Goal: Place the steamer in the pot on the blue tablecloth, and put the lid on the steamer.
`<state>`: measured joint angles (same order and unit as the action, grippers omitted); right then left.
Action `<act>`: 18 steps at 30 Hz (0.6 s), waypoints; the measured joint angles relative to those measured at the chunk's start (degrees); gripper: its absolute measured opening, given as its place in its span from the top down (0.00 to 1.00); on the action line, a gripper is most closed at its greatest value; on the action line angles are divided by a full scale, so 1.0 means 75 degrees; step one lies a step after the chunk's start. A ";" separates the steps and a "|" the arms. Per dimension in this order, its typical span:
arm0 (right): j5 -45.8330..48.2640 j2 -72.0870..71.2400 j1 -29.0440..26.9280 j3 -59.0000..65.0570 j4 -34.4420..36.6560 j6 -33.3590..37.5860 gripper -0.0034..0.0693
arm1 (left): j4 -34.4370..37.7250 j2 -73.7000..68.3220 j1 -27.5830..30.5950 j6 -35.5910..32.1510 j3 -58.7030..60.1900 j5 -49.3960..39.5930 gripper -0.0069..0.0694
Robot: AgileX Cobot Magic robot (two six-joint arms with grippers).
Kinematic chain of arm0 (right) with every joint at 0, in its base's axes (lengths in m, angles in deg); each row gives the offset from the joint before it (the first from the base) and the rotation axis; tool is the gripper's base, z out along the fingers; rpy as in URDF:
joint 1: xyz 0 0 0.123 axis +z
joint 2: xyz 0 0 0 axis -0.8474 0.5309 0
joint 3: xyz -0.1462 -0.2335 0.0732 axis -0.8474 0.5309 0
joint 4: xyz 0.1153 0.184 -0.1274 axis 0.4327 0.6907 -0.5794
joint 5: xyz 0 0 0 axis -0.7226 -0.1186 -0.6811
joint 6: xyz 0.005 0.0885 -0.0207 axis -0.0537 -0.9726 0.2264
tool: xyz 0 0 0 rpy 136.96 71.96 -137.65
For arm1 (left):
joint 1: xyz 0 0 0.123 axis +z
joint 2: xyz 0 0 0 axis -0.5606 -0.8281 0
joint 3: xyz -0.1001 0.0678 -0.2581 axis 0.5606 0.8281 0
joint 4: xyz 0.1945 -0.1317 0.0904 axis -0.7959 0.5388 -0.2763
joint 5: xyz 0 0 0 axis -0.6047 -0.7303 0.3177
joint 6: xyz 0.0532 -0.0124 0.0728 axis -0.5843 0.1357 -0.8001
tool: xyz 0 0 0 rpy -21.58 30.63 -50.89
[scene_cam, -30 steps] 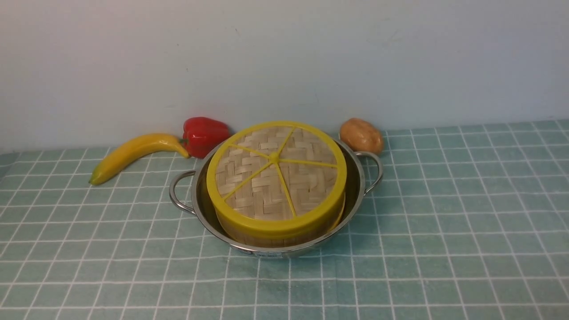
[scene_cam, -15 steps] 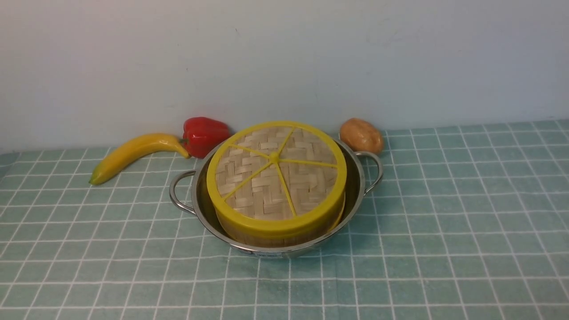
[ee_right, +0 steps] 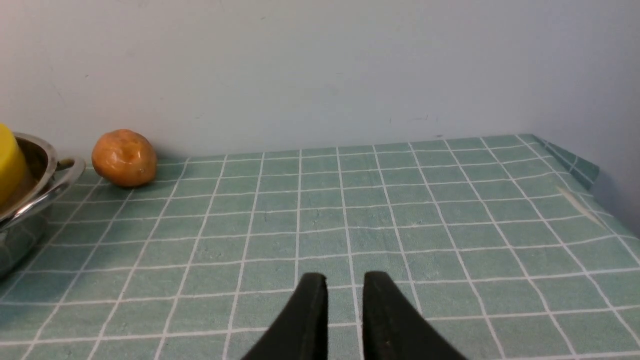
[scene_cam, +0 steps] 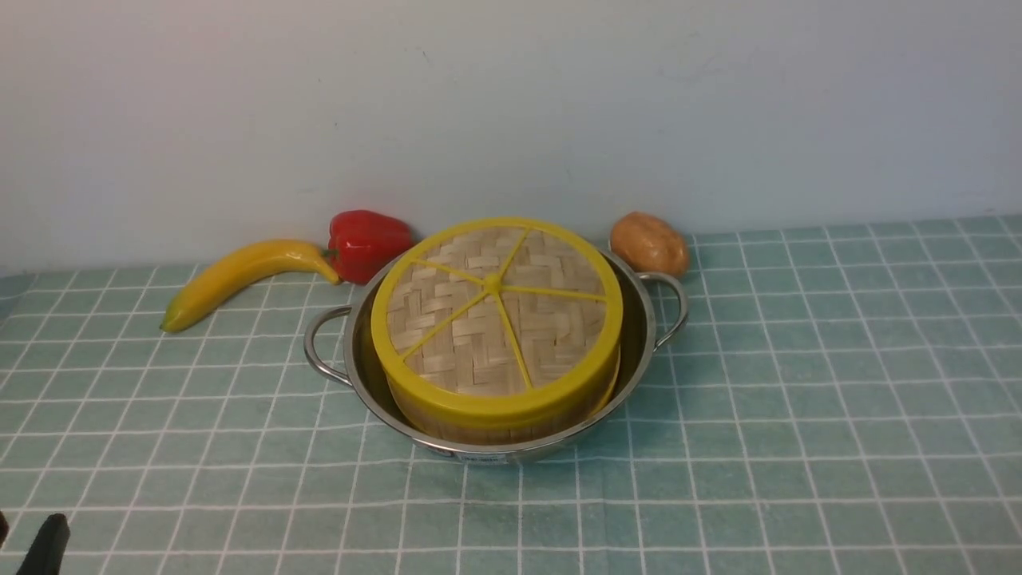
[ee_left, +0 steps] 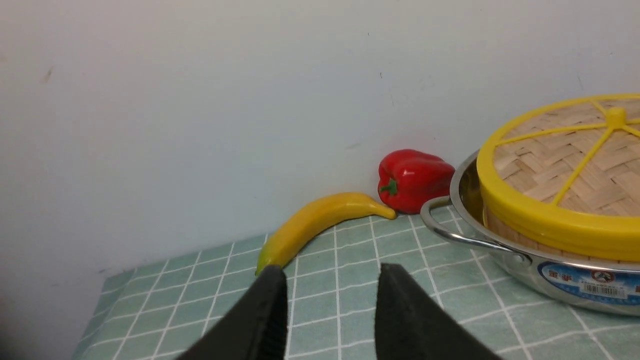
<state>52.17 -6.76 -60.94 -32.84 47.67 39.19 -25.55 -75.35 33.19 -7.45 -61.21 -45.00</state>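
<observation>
The shiny steel pot stands mid-table on the blue tablecloth. Inside it sits the bamboo steamer, and the woven lid with yellow rim and spokes rests on top, hiding the steamer's inside. My left gripper is open and empty, hovering over the cloth to the left of the pot and the lid; a black tip of it shows at the front view's lower left corner. My right gripper is narrowly open and empty over bare cloth, right of the pot.
A yellow banana and a red pepper lie against the wall behind the pot's left side. A brown potato sits behind its right handle. The cloth's far right corner folds down near the wall.
A black part of my left gripper has entered the front view at the lower left corner. The pot, steamer and lid have not moved.
</observation>
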 joint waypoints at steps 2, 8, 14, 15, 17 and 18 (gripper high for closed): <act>0.0000 0.0000 0.0000 0.0000 0.0000 0.0000 0.77 | -0.0024 0.0000 0.0000 0.0000 0.0000 0.0009 0.59; 0.0000 0.0000 0.0000 0.0000 0.0000 0.0000 0.75 | -0.0024 0.0000 0.0000 0.0000 0.0000 0.0017 0.59; 0.0000 0.0000 0.0000 0.0000 0.0002 0.0000 0.73 | -0.0035 0.0000 0.0000 0.0000 0.0000 0.0024 0.59; 0.0000 0.0000 0.0000 0.0000 0.0002 0.0000 0.73 | -0.0035 0.0000 0.0000 0.0000 0.0000 0.0024 0.59; 0.0000 0.0000 0.0000 0.0000 0.0002 0.0000 0.72 | -0.0035 0.0000 0.0000 0.0000 0.0000 0.0039 0.59; 0.0000 0.0000 0.0000 0.0000 0.0002 0.0000 0.72 | -0.0035 0.0000 0.0000 0.0000 0.0000 0.0039 0.59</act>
<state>52.17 -6.76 -60.94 -32.84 47.68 39.19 -25.81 -75.35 33.19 -7.45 -61.21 -44.71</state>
